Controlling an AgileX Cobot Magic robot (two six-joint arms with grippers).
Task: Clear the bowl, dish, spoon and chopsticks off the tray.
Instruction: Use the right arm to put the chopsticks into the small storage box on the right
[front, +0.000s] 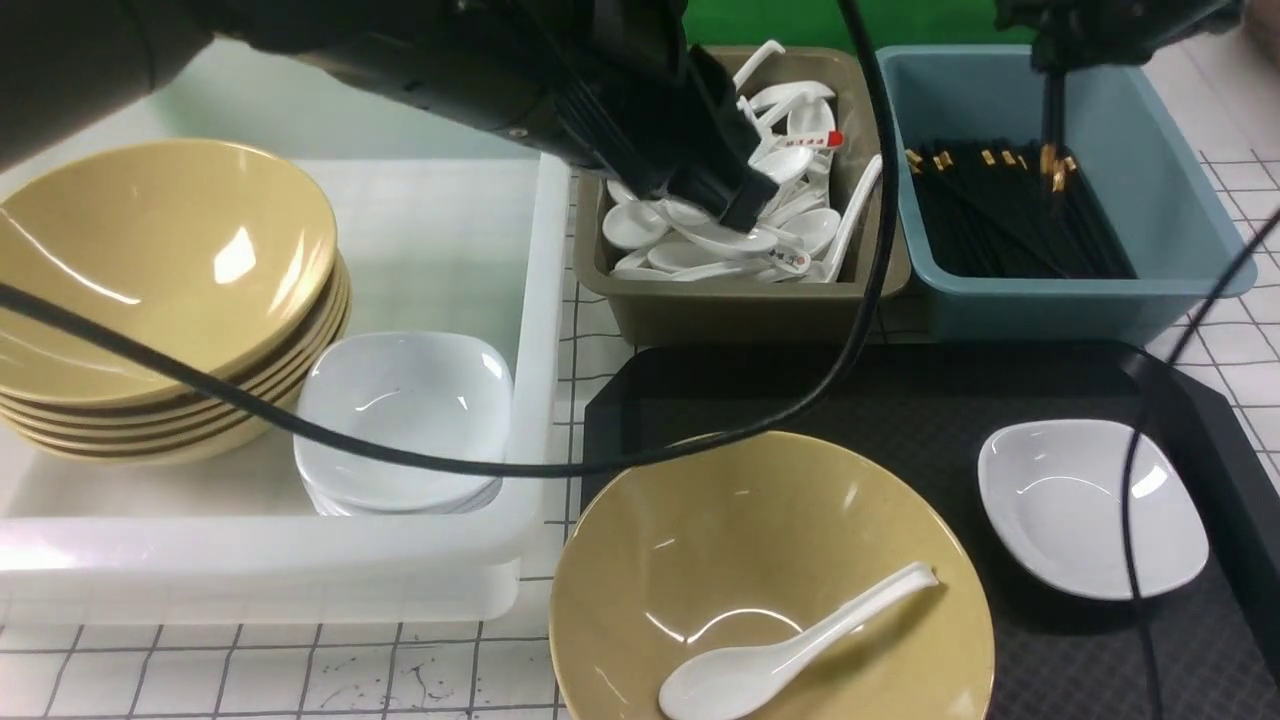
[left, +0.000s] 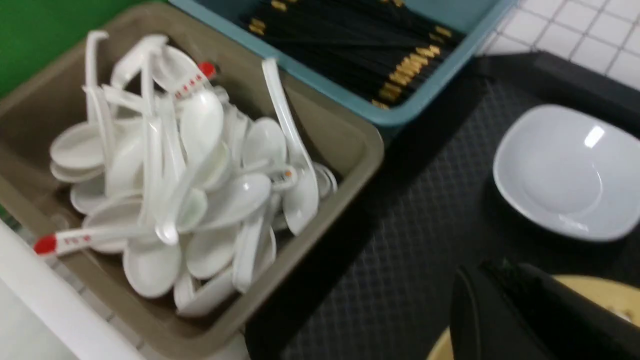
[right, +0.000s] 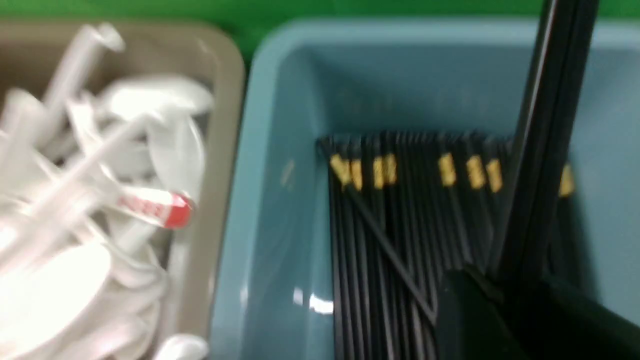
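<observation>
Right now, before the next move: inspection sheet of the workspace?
Surface: white gridded table; black tray on it.
Job's things: spoon lies in bowl, dish beside it, all on tray; chopsticks held upright over blue bin.
Clutter: white tub holding stacked yellow bowls, stacked white dishes; olive bin of white spoons.
Grippers: left gripper shut, above olive bin; right gripper shut on chopsticks.
Cables: black cable hangs before tub and bowl.
Surroundings: green backdrop.

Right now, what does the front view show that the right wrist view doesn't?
Only the front view: the black tray, the yellow bowl with a spoon in it, the white dish, and the white tub of stacked crockery. Only the right wrist view: nothing new, just a blurred close-up along the chopsticks. Both: those chopsticks hanging over the blue bin, beside the olive bin of spoons.
</observation>
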